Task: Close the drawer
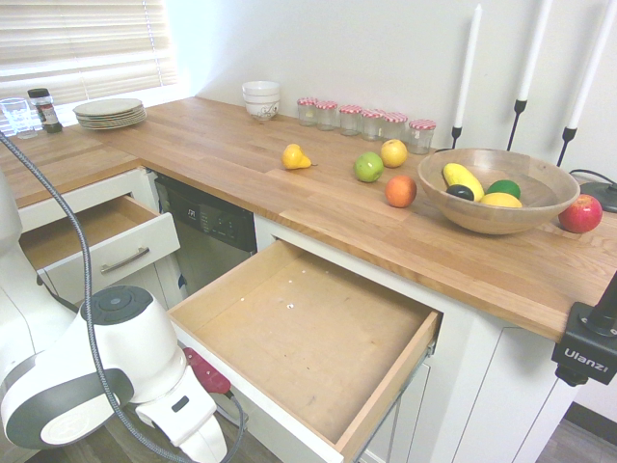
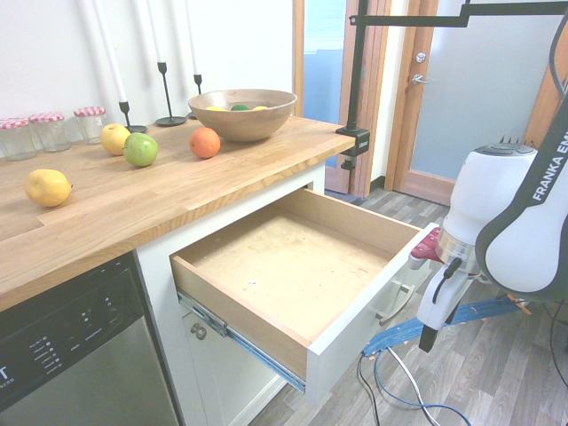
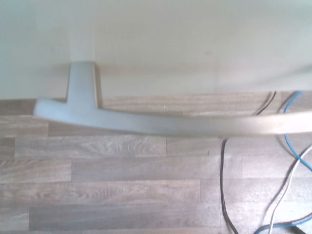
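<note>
The drawer (image 1: pixel 299 333) stands pulled far out from under the wooden counter, and its speckled bottom (image 2: pixel 293 266) is bare. Its white front panel (image 2: pixel 373 328) faces the arm. My gripper (image 2: pixel 428 337) hangs low just outside that panel, pointing down toward the floor. It holds nothing, and its fingers look open. The wrist view shows the curved silver bar handle (image 3: pixel 170 124) close up, running across the white panel above the wood-plank floor. The arm's white body (image 1: pixel 106 376) fills the lower left of the first exterior view.
A smaller drawer (image 1: pixel 96 236) also stands open, left of the dishwasher (image 1: pixel 207 231). On the counter are a wooden fruit bowl (image 1: pixel 496 188), loose fruit (image 1: pixel 369 167), jars (image 1: pixel 366 118), plates (image 1: pixel 108 111) and candlesticks (image 2: pixel 164 89). Cables (image 3: pixel 273 195) lie on the floor.
</note>
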